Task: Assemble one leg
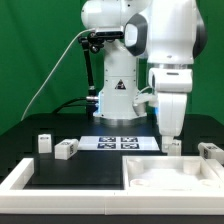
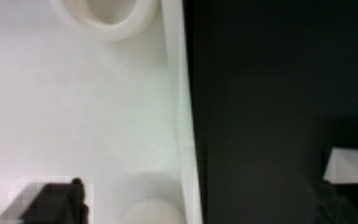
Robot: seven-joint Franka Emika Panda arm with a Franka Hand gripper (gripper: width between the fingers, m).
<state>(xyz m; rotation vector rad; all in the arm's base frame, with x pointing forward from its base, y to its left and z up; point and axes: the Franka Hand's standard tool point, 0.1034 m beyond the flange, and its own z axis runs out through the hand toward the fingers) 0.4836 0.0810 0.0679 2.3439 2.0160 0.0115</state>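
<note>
My gripper (image 1: 170, 134) points straight down over the far edge of the large white panel (image 1: 165, 178) at the exterior view's right. A small white leg (image 1: 173, 147) stands just below and behind its fingertips, and another leg (image 1: 209, 151) lies on its side further right. Two more legs (image 1: 43, 143) (image 1: 66, 150) are at the left. In the wrist view the gripper (image 2: 197, 205) is open and empty. Its dark fingers (image 2: 51, 203) straddle the panel's edge (image 2: 172, 120). A round hole (image 2: 108, 15) shows in the panel, and a white corner, probably a leg (image 2: 354, 165), lies on the black table.
The marker board (image 1: 120, 142) lies flat in the middle, behind the panel. A white raised frame (image 1: 28, 176) runs along the front left. The robot's base (image 1: 115, 95) stands at the back centre with a cable hanging to its left.
</note>
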